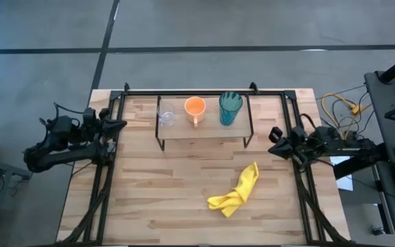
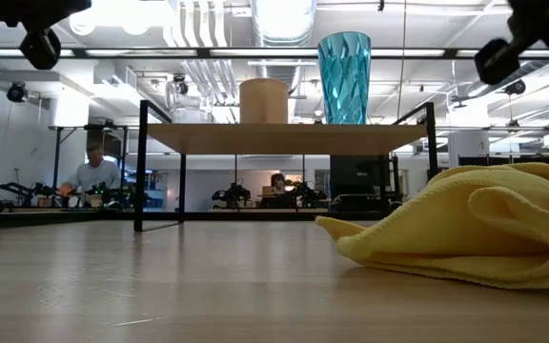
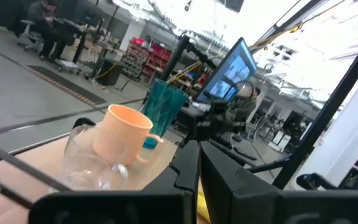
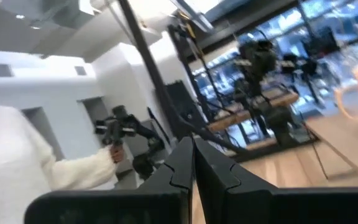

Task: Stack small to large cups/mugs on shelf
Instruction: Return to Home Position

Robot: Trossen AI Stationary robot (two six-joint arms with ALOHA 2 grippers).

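The shelf (image 1: 204, 132), a light-wood board on a black rod frame, stands at the table's far middle. Three vessels stand upright on it in a row: a small clear glass cup (image 1: 166, 117) on the left, an orange handled mug (image 1: 195, 108) in the middle, a teal tumbler (image 1: 230, 108) on the right. They also show in the left wrist view: glass (image 3: 92, 163), mug (image 3: 126, 130), tumbler (image 3: 165, 111). My left gripper (image 1: 120, 125) is shut and empty at the table's left edge. My right gripper (image 1: 274, 145) is shut and empty at the right edge.
A crumpled yellow cloth (image 1: 237, 191) lies on the table right of centre, toward the near edge. Black frame rails run along the table's left, right and far sides. A person (image 2: 93, 171) sits in the room beyond, and a white sleeve (image 4: 36, 168) shows in the right wrist view.
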